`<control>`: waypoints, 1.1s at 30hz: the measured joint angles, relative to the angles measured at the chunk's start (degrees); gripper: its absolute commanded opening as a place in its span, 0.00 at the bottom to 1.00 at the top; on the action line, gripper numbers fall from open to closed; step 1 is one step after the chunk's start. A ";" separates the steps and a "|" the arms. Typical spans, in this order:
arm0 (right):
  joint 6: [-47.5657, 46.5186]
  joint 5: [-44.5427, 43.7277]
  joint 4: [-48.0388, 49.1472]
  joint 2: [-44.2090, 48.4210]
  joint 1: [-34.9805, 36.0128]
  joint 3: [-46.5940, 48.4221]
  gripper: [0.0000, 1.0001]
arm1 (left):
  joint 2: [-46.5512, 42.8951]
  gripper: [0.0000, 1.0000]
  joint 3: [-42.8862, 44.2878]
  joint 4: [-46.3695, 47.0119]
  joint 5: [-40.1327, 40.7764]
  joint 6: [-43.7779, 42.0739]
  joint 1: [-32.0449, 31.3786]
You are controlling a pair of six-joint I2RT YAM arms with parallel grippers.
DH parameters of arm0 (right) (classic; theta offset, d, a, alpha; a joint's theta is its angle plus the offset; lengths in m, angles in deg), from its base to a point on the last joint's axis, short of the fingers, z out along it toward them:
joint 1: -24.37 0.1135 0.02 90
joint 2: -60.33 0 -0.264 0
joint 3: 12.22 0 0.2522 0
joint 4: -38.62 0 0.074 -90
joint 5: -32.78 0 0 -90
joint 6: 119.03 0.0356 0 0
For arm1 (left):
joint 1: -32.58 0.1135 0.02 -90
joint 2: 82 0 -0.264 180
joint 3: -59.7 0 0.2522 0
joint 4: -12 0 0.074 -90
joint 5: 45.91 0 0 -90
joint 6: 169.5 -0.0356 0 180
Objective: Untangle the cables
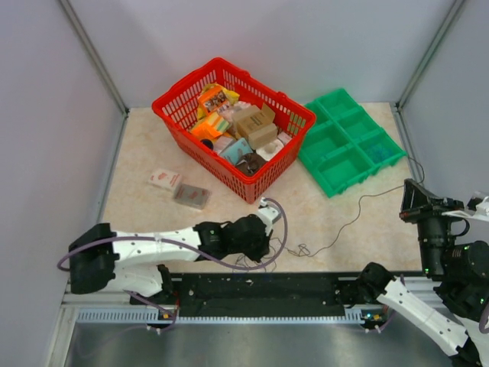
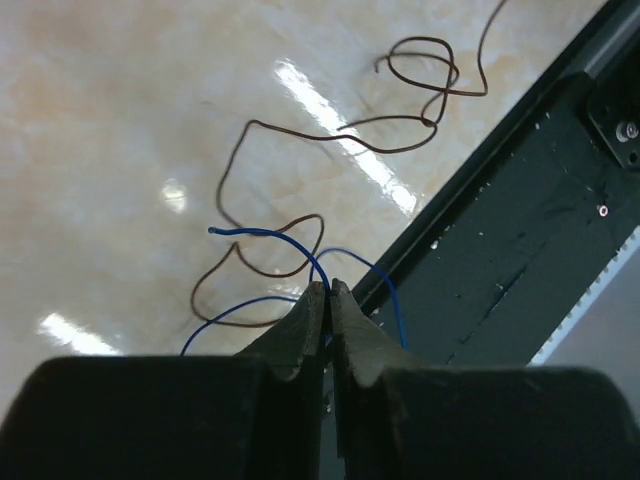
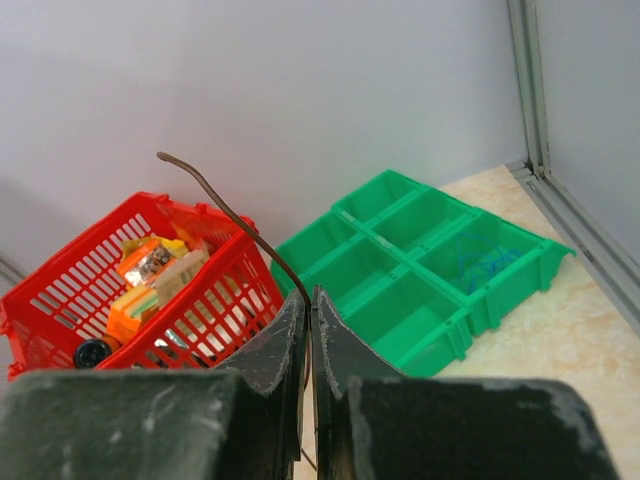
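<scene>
Left wrist view first: the left gripper [image 2: 328, 290] has its fingers pinched tight together, and a blue cable [image 2: 260, 232] runs right through the nip. It is clamped low on the table [image 1: 153, 222], just beside the black rail at the near edge. One blue end curls free to the left of the fingertips, and another blue arc drops away on the right.

Just past it the brown cable [image 2: 300, 130] lies limp on the table. It loops across the blue one, then winds up into a small knot of rings further out.

Across to the overhead camera: that little tangle [image 1: 299, 249] sits mid-table near the rail, and one long strand climbs away to the right.

Over on the right wrist camera, the right gripper [image 3: 308, 295] is closed to a hair's gap, with a brown end poking up out of the pinch. It looks to be that same long strand, held off the table.

My read is early days. Each arm has a cable, but blue and brown are crossed and the rings are not yet opened, so the pulling-apart is all to come.

The count, left to right:
- Two cables that I can tell apart, one blue and one brown.
- Two small packets [image 1: 164, 180] flat on the table.
- One red basket [image 1: 183, 138] full of boxes.
- One green tray [image 1: 330, 187].
</scene>
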 measured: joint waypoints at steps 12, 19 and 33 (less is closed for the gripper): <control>2.62 2.19 -2.29 0.00 0.00 0.00 0.00 | 19.54 0.40 10.84 6.40 -13.14 -2.19 -0.11; 3.13 2.38 -2.56 0.00 0.00 -0.17 0.00 | 24.44 0.40 15.19 5.07 -11.34 0.39 -0.44; 3.98 2.64 -3.43 0.00 0.00 -0.76 0.00 | 30.05 0.44 20.28 -2.16 -0.26 8.35 -2.32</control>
